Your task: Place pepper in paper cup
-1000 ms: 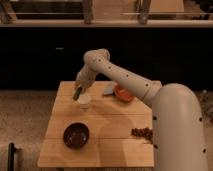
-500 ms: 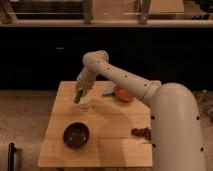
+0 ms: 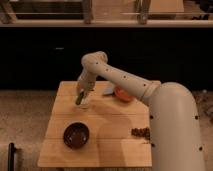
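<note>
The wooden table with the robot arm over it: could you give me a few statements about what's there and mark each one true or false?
1. The gripper is above the paper cup at the table's far left. True.
2. The green pepper lies flat beside the dark brown bowl. False: it is at the gripper, above the cup.
3. The orange bowl sits at the far side of the wooden table. True.
4. The reddish-brown bits are inside the dark bowl. False: they lie on the table's right edge.

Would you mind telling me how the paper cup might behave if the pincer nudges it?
The paper cup looks small and narrow, so probably light and apt to tip. The pincer holds the pepper just above it; a bump could slide it across the wooden table.
</note>
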`<state>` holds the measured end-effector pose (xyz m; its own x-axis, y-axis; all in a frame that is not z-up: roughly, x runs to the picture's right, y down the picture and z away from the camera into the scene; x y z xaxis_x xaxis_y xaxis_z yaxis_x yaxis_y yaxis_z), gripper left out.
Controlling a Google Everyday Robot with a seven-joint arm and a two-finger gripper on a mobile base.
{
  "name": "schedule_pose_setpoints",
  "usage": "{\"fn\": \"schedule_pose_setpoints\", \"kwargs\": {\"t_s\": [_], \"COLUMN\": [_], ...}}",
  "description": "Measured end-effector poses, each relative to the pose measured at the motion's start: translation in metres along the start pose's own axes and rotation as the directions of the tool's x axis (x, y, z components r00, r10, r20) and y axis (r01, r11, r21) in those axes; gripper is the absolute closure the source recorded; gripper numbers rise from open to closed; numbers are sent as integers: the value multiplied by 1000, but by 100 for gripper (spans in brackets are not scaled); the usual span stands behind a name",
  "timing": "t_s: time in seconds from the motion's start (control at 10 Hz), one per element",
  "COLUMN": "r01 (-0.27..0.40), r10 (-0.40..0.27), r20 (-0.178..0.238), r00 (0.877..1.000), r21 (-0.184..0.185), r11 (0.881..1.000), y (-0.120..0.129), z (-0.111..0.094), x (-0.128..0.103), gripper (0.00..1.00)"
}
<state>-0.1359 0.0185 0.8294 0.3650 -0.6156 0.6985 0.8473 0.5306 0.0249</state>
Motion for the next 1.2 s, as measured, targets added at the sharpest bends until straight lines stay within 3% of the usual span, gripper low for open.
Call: {"fn": "schedule_pose_setpoints", "kwargs": {"t_s": [0.1,0.8,1.2], "r01": [-7,-30,-26], "r10": [7,30,25], "r20": [-3,-5,15], "r00": [1000,1000,1000], "r21": [6,67,64], "r11": [1000,997,998], "y": [1,-1,-6], "z": [-1,-10,-3], "x": [1,13,13], "gripper": [92,22,20]}}
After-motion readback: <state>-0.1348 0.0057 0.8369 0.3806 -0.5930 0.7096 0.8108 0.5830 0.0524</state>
